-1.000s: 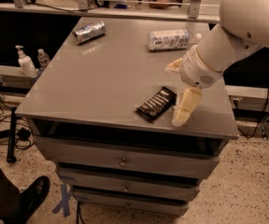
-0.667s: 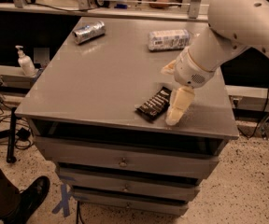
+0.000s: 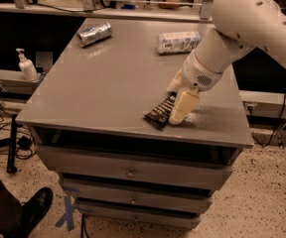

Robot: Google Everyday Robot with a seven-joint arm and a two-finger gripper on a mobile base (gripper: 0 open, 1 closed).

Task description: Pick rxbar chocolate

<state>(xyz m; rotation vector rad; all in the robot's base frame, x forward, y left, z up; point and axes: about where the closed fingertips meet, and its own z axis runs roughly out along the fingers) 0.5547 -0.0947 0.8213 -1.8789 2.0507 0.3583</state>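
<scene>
The rxbar chocolate [image 3: 159, 113], a flat black bar with white lettering, lies near the front right edge of the grey table [image 3: 108, 78]. My gripper [image 3: 178, 97] hangs from the white arm [image 3: 242, 24] and is lowered onto the bar's right end. Its two cream fingers [image 3: 183, 106] stand apart, one on the near side and one on the far side of the bar, so the jaws are open around that end. The bar still rests flat on the table, its right end hidden by the near finger.
A silver can [image 3: 94, 34] lies on its side at the back left of the table. A clear white-labelled bottle [image 3: 178, 41] lies at the back right. Drawers are below the tabletop. A soap dispenser [image 3: 27, 66] stands to the left, and a person's shoe [image 3: 34, 209] is at bottom left.
The gripper has moved left and slightly away from the front edge, from beside the bar's right end to straddling it. The bar has not moved.
</scene>
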